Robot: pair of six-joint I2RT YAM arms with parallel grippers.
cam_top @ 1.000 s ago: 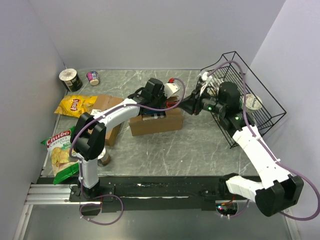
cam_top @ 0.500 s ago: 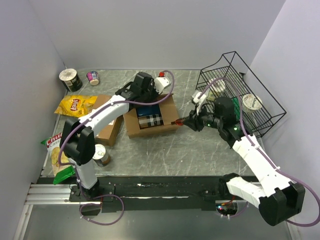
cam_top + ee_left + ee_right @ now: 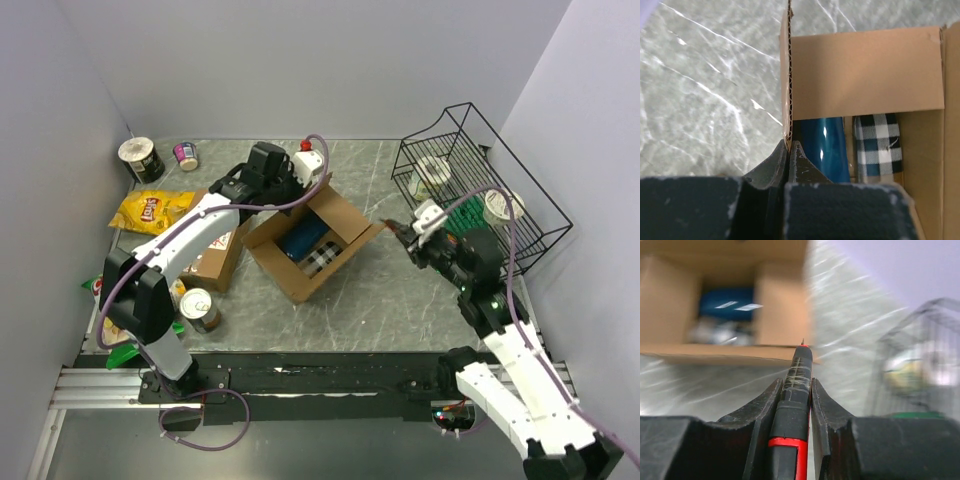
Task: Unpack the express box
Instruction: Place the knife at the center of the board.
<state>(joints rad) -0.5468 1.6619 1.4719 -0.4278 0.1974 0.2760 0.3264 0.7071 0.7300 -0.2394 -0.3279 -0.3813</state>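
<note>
Express box [image 3: 350, 215] lies open near a yellow Lay's bag [image 3: 150, 211].

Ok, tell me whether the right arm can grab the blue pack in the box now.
Probably not: right gripper is shut on a black tool, though the blue pack lies uncovered.

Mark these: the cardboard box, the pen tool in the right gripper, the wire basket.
cardboard box [image 3: 348, 213], top external view, on its opened right flap.
pen tool [image 3: 796, 385], right wrist view, mid-shaft between the fingers.
wire basket [image 3: 521, 165], top external view, on its upper rim wire.
</note>
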